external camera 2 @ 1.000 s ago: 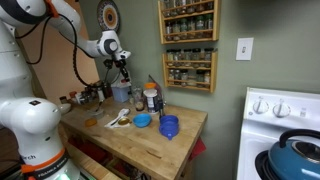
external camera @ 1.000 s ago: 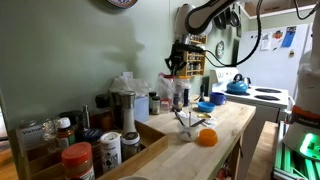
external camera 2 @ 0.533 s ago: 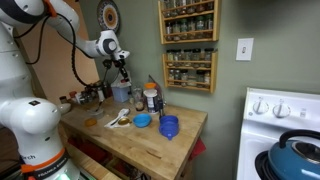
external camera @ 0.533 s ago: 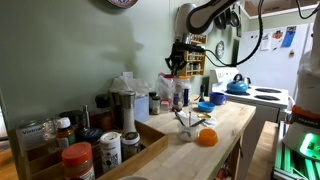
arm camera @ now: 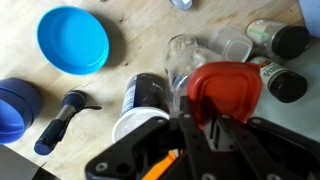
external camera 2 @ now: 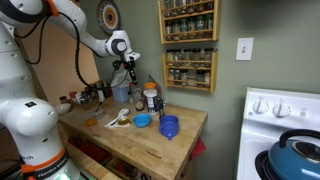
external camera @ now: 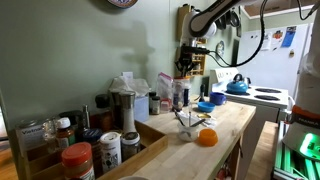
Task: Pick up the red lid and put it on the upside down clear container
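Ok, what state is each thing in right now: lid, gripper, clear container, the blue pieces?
Red lid: held in the gripper, off the counter.
Gripper: shut on the red lid.
Clear container: on the counter, no lid on it yet.
Blue dish: lying flat, empty.
Blue cup: standing upright.

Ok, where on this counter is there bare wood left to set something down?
Bare wood lies between the blue bowl and the clear container, and on the counter towards its front edge past the orange. It is crowded by the wall: jars cluster beside the clear container, where the end effector holds the red lid.
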